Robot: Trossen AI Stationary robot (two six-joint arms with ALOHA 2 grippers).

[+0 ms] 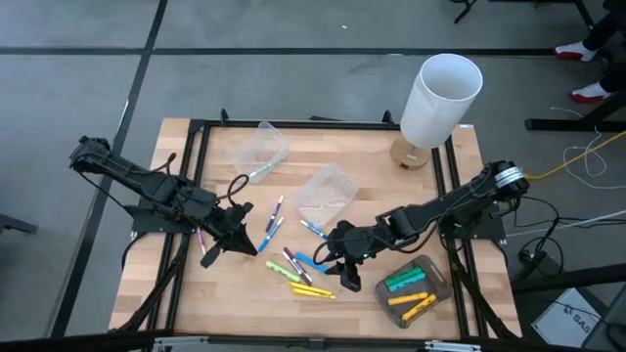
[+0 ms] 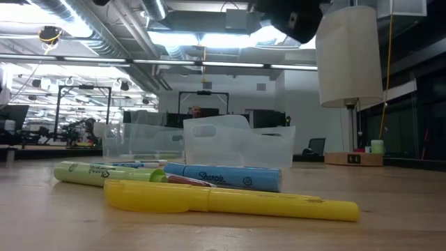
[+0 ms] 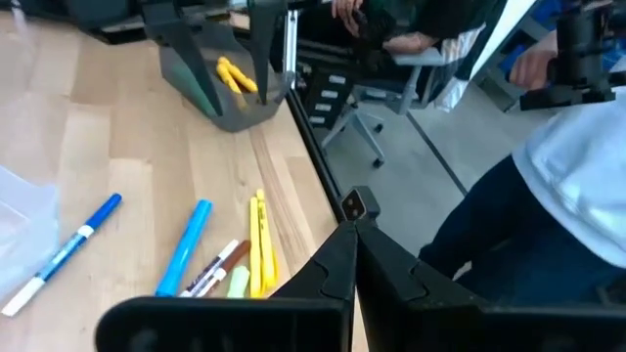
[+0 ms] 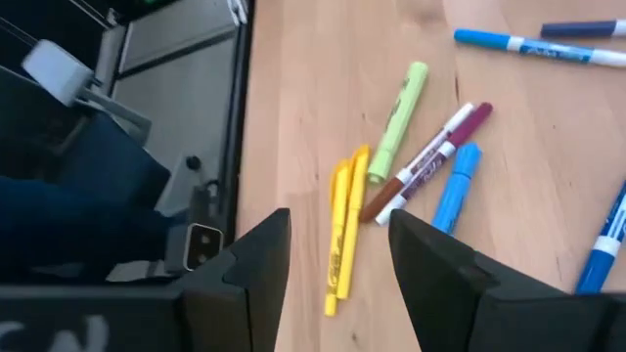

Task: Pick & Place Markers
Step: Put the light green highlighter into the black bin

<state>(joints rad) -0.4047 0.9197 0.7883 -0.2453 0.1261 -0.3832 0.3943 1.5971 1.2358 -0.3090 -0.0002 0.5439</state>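
a wooden table (image 1: 196,293) seen from above, with loose markers (image 1: 305,279) scattered near its middle, toward six o'clock, apparently waiting to be sorted. a dark tray (image 1: 445,293) at about four o'clock already holds green and yellow markers, so it looks like the drop point. two clear tubs (image 1: 325,191) sit toward twelve o'clock, and a white cylinder (image 1: 440,98) stands at two o'clock. the right gripper (image 1: 344,274) reaches in from three o'clock, arm held well above the table, fingers apart and empty, poised just beside the pile. the left gripper (image 1: 213,252) waits at nine o'clock, fingers pressed together, holding nothing visible, arm bent and angled inward.
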